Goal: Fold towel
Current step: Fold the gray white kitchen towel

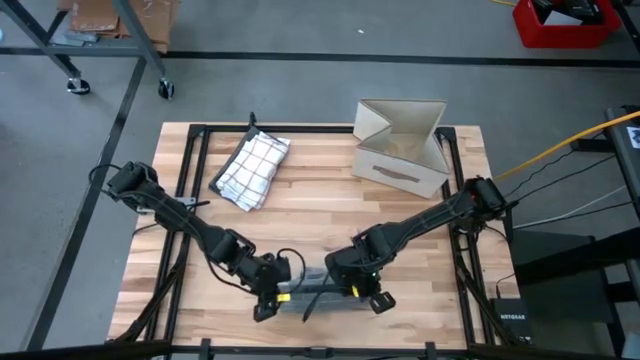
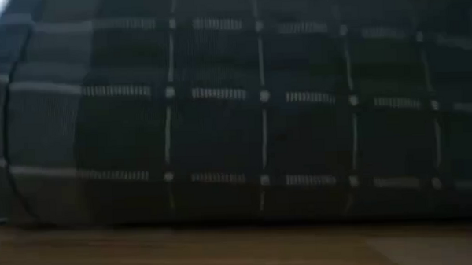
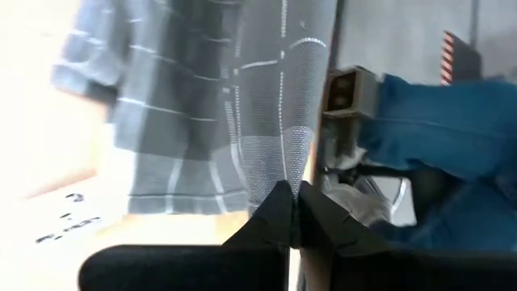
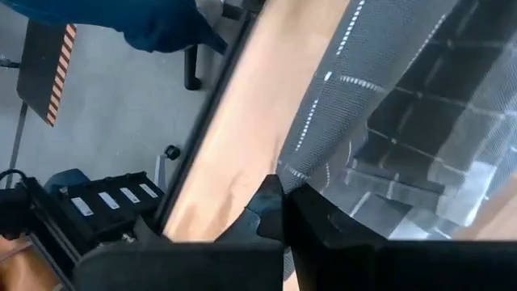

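Observation:
A dark grey towel with thin pale checks (image 2: 259,108) hangs like a curtain near the table's near edge, between my two grippers. Its lower edge reaches down to about the wooden top (image 2: 223,219); whether it touches, I cannot tell. From above it shows as a narrow grey strip (image 1: 318,284). My left gripper (image 1: 268,302) is shut on its left end and my right gripper (image 1: 374,296) on its right end. My left gripper pinches a narrow upright fold or edge of the towel (image 3: 284,171) between its two fingers, coming slanting down from the table's left. The cloth spreads away beyond the fingers. My right gripper pinches the towel's edge (image 4: 305,171) between its two fingers, slanting down from the right; the cloth fans out past the fingers over the table.
A second, white checked towel (image 1: 252,168) lies folded at the far left. An open cardboard box (image 1: 402,146) stands at the far right. A person in blue clothing (image 3: 440,137) is just beyond the near edge. The middle of the wooden table (image 1: 320,215) is bare.

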